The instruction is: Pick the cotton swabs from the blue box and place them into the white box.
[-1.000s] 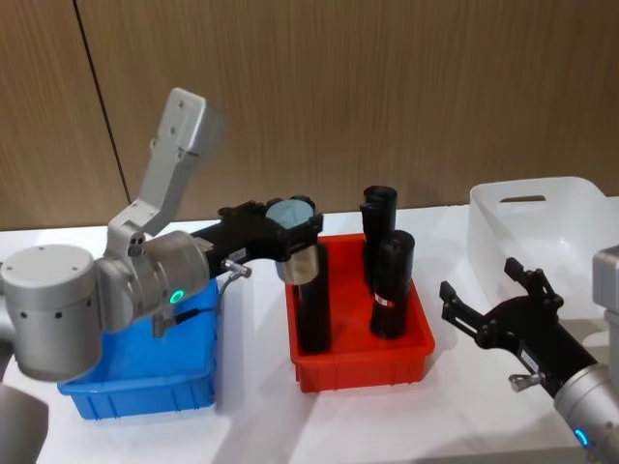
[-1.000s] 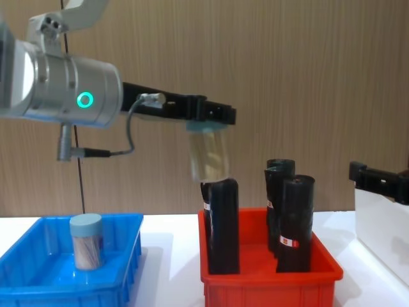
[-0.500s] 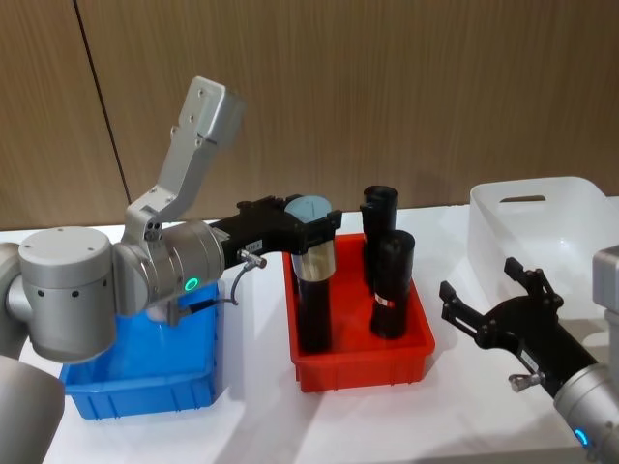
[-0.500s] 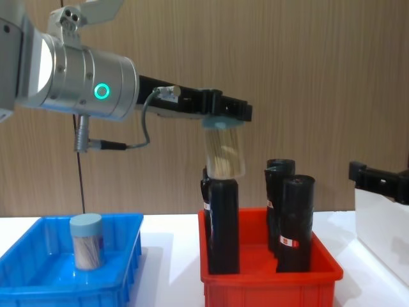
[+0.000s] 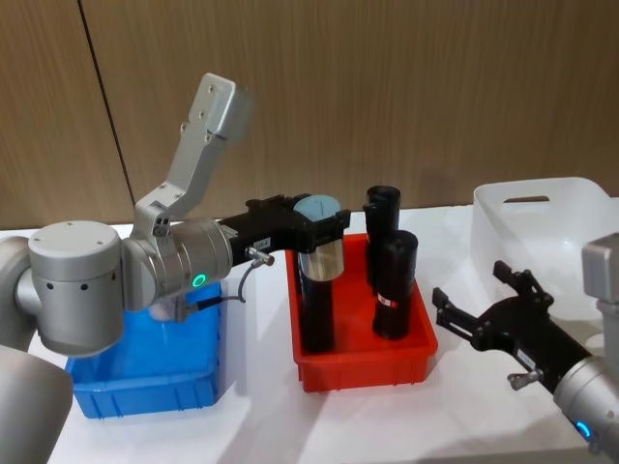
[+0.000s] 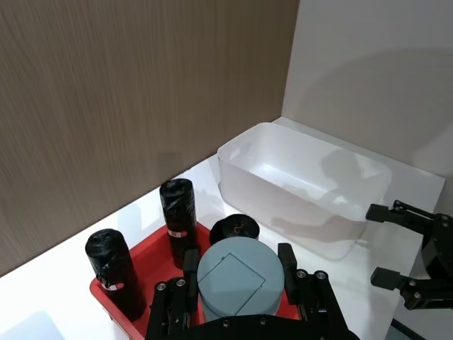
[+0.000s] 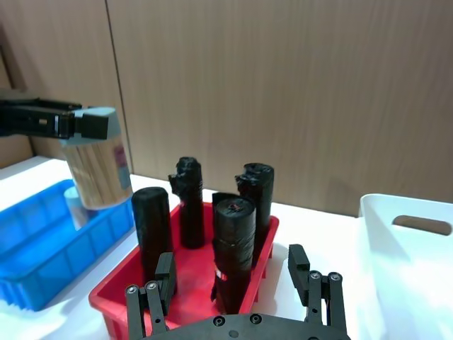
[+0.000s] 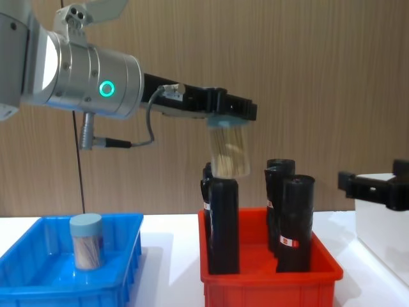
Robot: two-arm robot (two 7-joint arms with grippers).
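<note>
My left gripper (image 5: 319, 224) is shut on a cotton swabs tub (image 5: 322, 253), a clear tub with a pale grey-blue lid. It hangs in the air just above a black bottle at the red bin's left side. From the side the tub (image 8: 229, 153) hangs under the gripper (image 8: 230, 115), slightly tilted. In the left wrist view its lid (image 6: 237, 276) sits between the fingers. A second tub of cotton swabs (image 8: 86, 241) stands in the blue box (image 8: 25, 281), far left. The white box (image 5: 551, 227) is at the far right. My right gripper (image 5: 479, 311) is open between the red bin and the white box.
A red bin (image 5: 363, 372) with four tall black bottles (image 5: 394, 280) stands between the blue box (image 5: 145, 387) and the white box. A wood-panelled wall runs behind the table. Bare white tabletop lies in front of the bins.
My left gripper has carried the tub slightly to the right, over the red bin. The right gripper has shifted slightly to the left.
</note>
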